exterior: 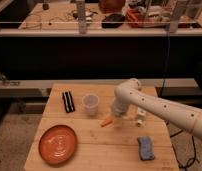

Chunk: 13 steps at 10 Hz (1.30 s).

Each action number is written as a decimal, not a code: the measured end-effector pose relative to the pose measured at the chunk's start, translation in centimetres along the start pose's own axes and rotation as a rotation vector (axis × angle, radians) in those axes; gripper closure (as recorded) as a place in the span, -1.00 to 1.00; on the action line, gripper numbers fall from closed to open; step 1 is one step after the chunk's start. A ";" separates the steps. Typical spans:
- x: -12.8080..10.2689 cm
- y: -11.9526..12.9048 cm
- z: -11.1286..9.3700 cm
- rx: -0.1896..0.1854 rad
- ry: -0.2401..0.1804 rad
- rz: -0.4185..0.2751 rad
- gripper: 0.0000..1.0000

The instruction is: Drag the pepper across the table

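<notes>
White arm (159,107) reaching in from the right edge, elbow raised, claw (115,116) pointing down, low

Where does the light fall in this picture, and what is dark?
Camera view: warm light falls on the wooden table and on the cluttered bench behind it; the band between them lies in deep shadow. The gripper, low beside the orange pepper, is well lit.

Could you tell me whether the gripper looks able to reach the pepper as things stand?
Probably yes: the gripper sits low at the table right beside the pepper, with nothing between them. The cup and the plate lie apart from it.
</notes>
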 end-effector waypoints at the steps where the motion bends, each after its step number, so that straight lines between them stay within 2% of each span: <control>1: 0.4 -0.2 0.0 0.015 0.011 -0.003 -0.60; 3: 1.1 -0.5 0.2 0.040 0.021 -0.007 -0.60; 5: 2.4 -0.7 0.6 0.050 0.029 0.021 -0.60; 9: 4.0 -1.2 2.0 0.026 0.035 0.059 -0.60; 13: 3.9 -1.6 3.7 -0.005 0.037 0.069 -0.60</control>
